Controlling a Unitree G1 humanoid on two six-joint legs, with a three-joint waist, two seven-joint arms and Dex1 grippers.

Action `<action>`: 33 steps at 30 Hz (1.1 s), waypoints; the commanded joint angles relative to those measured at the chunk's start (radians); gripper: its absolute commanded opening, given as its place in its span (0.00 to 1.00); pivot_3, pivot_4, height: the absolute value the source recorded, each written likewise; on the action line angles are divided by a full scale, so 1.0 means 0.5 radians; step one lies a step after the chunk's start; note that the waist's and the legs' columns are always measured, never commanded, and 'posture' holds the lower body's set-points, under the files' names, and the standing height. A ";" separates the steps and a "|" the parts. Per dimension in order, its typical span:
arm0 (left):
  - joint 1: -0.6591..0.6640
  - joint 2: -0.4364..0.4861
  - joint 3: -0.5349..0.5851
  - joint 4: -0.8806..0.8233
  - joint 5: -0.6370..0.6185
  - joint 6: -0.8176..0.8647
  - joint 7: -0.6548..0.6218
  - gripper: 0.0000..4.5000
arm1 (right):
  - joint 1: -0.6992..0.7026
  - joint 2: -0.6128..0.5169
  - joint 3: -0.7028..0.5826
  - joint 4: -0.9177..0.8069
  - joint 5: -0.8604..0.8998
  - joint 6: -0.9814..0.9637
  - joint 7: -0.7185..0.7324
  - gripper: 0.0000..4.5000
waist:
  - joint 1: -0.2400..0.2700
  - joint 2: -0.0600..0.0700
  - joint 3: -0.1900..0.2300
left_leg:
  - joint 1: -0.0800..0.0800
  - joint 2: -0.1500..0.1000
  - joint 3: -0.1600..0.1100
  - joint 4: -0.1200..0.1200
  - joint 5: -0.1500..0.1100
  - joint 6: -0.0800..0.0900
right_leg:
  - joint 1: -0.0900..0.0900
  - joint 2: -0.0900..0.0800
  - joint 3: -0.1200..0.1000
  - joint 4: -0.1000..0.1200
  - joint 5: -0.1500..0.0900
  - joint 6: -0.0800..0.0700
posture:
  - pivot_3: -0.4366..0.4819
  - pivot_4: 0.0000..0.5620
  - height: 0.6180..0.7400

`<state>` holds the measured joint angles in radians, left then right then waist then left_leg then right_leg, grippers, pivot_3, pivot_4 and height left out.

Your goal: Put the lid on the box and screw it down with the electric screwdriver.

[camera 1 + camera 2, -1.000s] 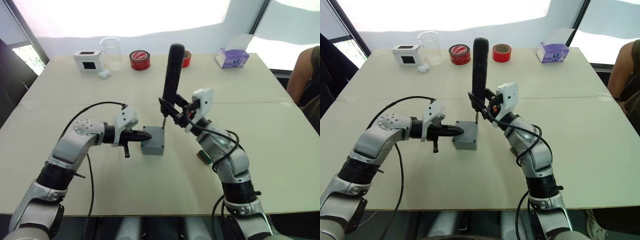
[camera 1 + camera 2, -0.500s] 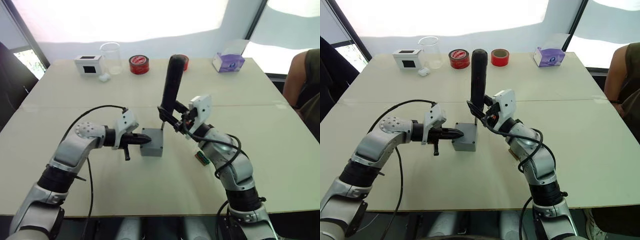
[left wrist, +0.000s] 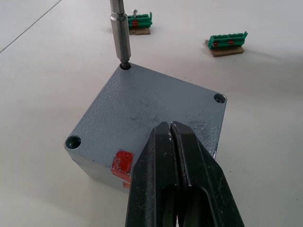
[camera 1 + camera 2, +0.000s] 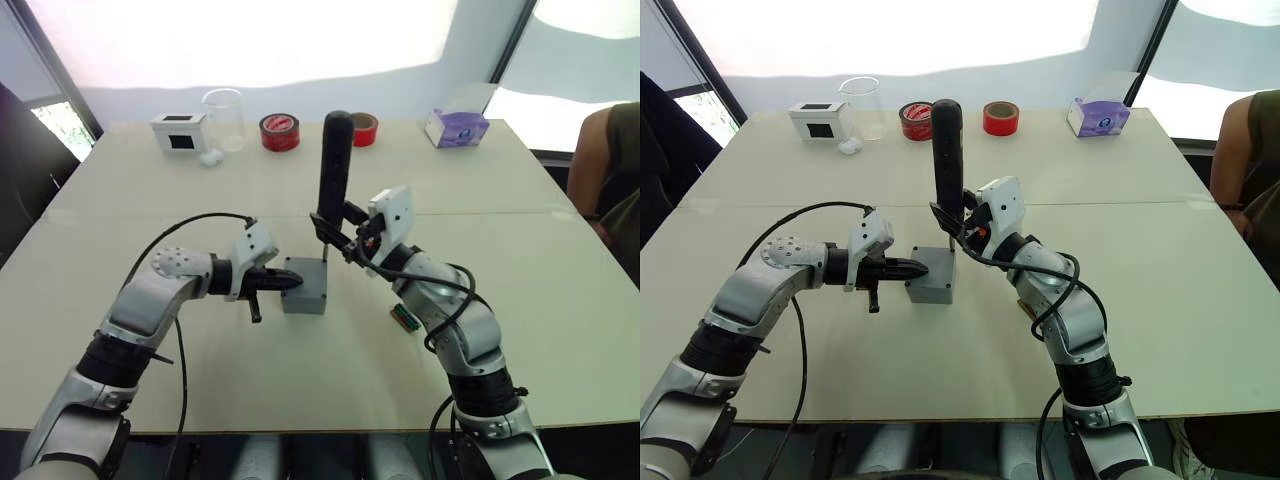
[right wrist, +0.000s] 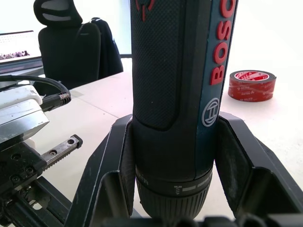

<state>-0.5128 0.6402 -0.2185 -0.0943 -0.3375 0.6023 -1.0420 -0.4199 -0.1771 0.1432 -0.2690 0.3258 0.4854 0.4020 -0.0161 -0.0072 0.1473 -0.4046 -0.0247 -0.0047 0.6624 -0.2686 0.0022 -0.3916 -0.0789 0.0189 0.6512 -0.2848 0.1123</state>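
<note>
Lid (image 3: 147, 113) on box (image 4: 304, 293)

The electric screwdriver (image 5: 182, 90) carries the red brand name "BOSCH" running along its dark body, with a round Bosch logo just beneath the lettering. No other text is readable.

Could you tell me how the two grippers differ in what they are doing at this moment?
The right gripper is shut on the electric screwdriver, holding it upright with its bit in a corner hole of the lid. The left gripper is shut on nothing, its fingertips pressing on the lid. Both work on the same box.
</note>
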 commanded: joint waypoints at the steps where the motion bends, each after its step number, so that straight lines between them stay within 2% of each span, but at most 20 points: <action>1: 0.014 0.005 0.007 -0.046 0.004 0.017 0.004 0.00 | 0.107 -0.012 0.081 0.200 -0.041 0.163 0.007 0.39 | 0.000 0.000 -0.001 | 0.000 0.000 0.000 0.000 0.000 0.000 | 0.000 0.000 0.000 0.000 0.000 0.000 | 0.48 0.27 1.00; 20: 0.018 -0.018 -0.003 -0.033 0.003 0.020 0.005 0.00 | 0.035 -0.029 0.014 0.116 -0.020 0.046 0.061 0.39 | 0.005 0.000 -0.001 | 0.000 0.000 -0.001 -0.001 0.000 0.000 | 0.000 -0.004 0.000 -0.003 0.000 0.000 | 0.48 0.27 1.00; 24: 0.024 -0.030 0.002 -0.026 0.000 0.021 0.003 0.00 | -0.121 -0.044 -0.156 0.010 0.079 0.016 0.073 0.39 | 0.005 0.002 0.001 | -0.001 0.000 -0.001 -0.002 0.000 0.000 | 0.000 -0.004 0.000 -0.003 0.000 0.000 | 0.48 0.27 1.00; 27: 0.029 -0.037 0.024 -0.016 -0.015 0.035 0.014 0.00 | -0.309 -0.155 -0.270 -0.092 0.108 0.068 0.072 0.39 | 0.010 0.004 0.006 | -0.007 0.000 -0.002 -0.002 0.000 0.000 | -0.005 -0.005 -0.001 -0.003 0.000 0.000 | 0.48 0.27 1.00; 31: 0.006 -0.104 0.125 -0.010 -0.149 0.222 0.083 0.00 | -0.502 -0.256 -0.415 -0.144 0.172 0.289 -0.053 0.39 | 0.014 0.005 0.009 | -0.011 -0.002 -0.002 -0.002 0.000 0.000 | -0.010 -0.006 -0.002 -0.003 0.000 0.000 | 0.48 0.27 1.00; 33: -0.026 -0.178 0.212 0.003 -0.196 0.302 0.199 0.00 | -0.666 -0.338 -0.571 -0.148 0.331 0.579 -0.098 0.39 | 0.009 0.007 0.010 | -0.013 -0.001 -0.002 -0.002 0.000 0.000 | -0.011 -0.007 -0.002 -0.004 0.000 0.000 | 0.48 0.27 1.00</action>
<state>-0.5114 0.5730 -0.1613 -0.0938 -0.4096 0.7185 -0.9923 -0.6740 -0.3231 -0.0571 -0.2791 0.4076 0.6737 0.3786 -0.0118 -0.0039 0.1522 -0.4110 -0.0253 -0.0056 0.6613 -0.2687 0.0022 -0.3974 -0.0824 0.0181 0.6493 -0.2848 0.1122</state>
